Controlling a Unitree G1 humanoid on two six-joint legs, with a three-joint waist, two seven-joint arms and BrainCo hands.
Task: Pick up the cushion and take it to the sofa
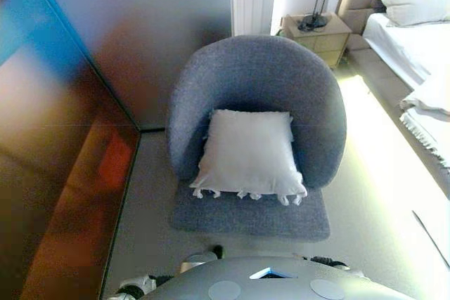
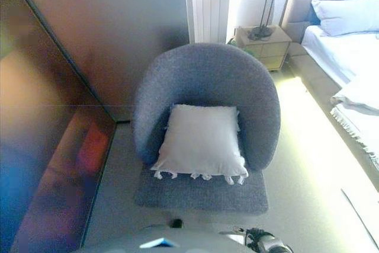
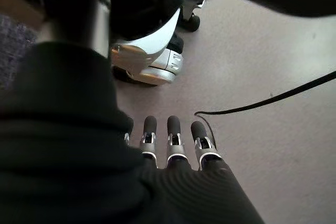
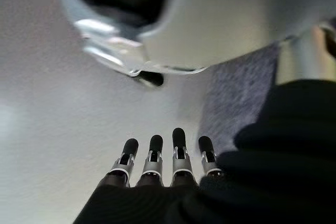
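Observation:
A white square cushion (image 1: 249, 151) with small tassels along its front edge leans against the back of a round grey armchair (image 1: 256, 82); both also show in the right eye view, the cushion (image 2: 202, 139) on the chair's seat (image 2: 201, 191). My left hand (image 3: 170, 142) hangs down beside me over the carpet, fingers straight and empty. My right hand (image 4: 165, 156) hangs the same way, fingers straight and empty, with the edge of the grey chair seat (image 4: 236, 103) just past it. Neither hand touches the cushion.
A dark glossy wall panel (image 1: 63, 138) runs along the left. A bedside table (image 1: 316, 36) with a lamp stands at the back right, and a bed (image 1: 415, 40) with white pillow and bedding lies at the right. Pale carpet (image 1: 380, 187) lies between chair and bed.

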